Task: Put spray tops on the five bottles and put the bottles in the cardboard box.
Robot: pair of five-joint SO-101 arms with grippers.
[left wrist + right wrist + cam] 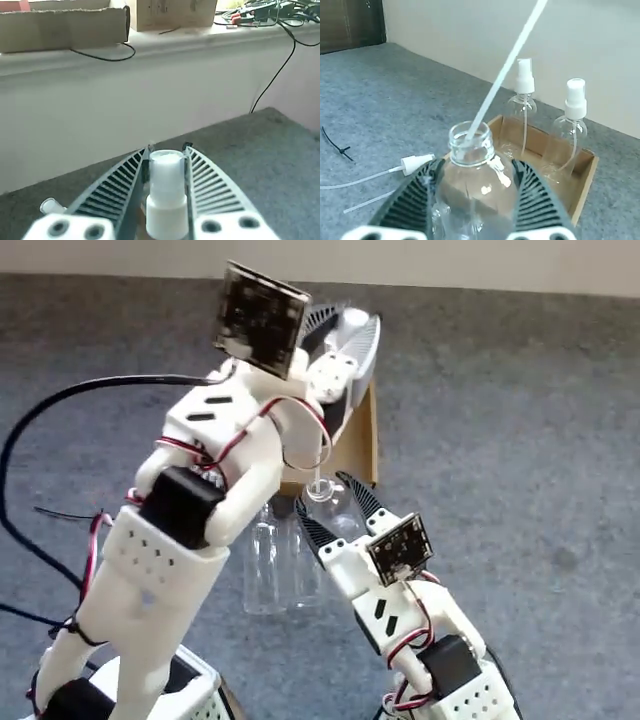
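Grey carpet [560, 390]; right jaws clamp bottle [472, 180], left jaws spray top [165, 195].

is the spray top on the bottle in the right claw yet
Not on. The bottle has an open neck with only the dip tube poked in; the left claw holds the spray top.

The desk [560, 440] is covered in grey carpet-ish stuff, and a small black zip tie [334, 144] can be seen lying on it. Further back, a white ledge [150, 47] is cluttered with tangled wires [260, 12], and one black cable [274, 75] is draped down the wall [150, 110].
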